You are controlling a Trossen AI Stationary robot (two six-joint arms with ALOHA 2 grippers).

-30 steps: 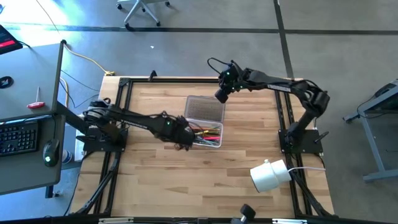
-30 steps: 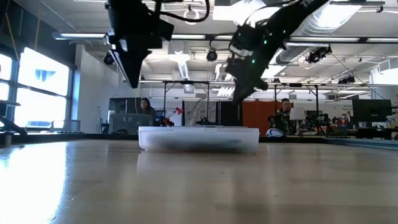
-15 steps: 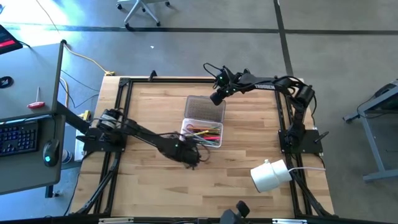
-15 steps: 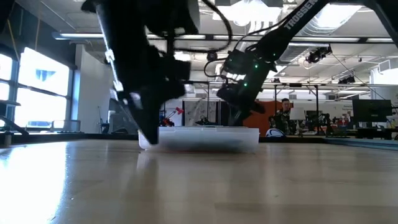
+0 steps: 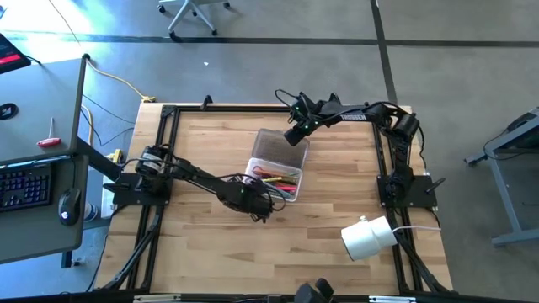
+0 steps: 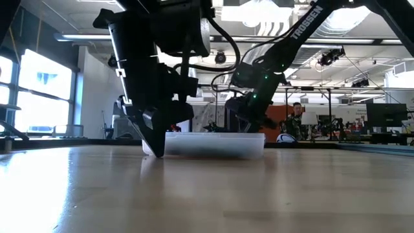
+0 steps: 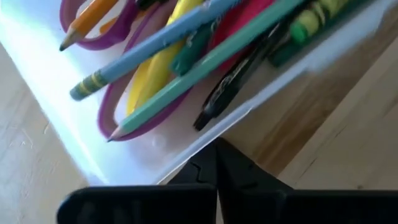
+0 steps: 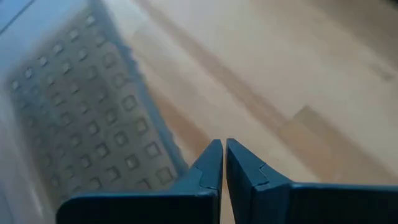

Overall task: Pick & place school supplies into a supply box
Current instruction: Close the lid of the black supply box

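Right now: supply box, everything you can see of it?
The supply box is a clear plastic case lying flat mid-table, open, its dotted lid folded back. Inside lie pencils, markers and purple-handled scissors. The shut left gripper sits at its near corner; the shut right gripper is at the lid's far edge.

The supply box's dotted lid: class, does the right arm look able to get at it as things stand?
Probably yes. The right gripper, fingers shut, hangs at the far edge of the open lid, with nothing between them. The left gripper is at the box's near side, out of its way.
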